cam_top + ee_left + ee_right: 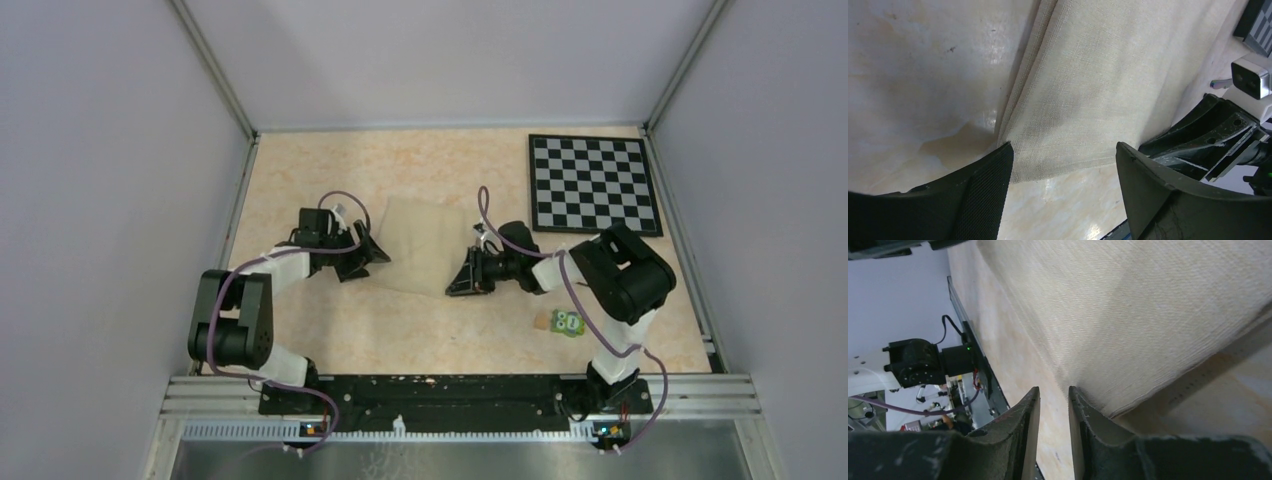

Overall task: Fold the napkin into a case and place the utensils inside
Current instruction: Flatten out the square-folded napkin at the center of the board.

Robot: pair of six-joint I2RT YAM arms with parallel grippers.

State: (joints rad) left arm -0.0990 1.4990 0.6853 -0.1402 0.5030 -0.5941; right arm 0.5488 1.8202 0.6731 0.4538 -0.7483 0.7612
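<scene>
Napkin [420, 245] cloth lies in the middle of the bench [300, 170], between the two arms, with doubled layers showing along its left edge. The left claw [1063, 150] is spread wide, straddling the near left corner without gripping it. The right claw [1053, 390] is nearly pressed together at the near right edge; whether it has any cloth, I cannot tell. For a clean fold, I'd say each claw should catch every layer at its corner, then both lift evenly together.
</scene>
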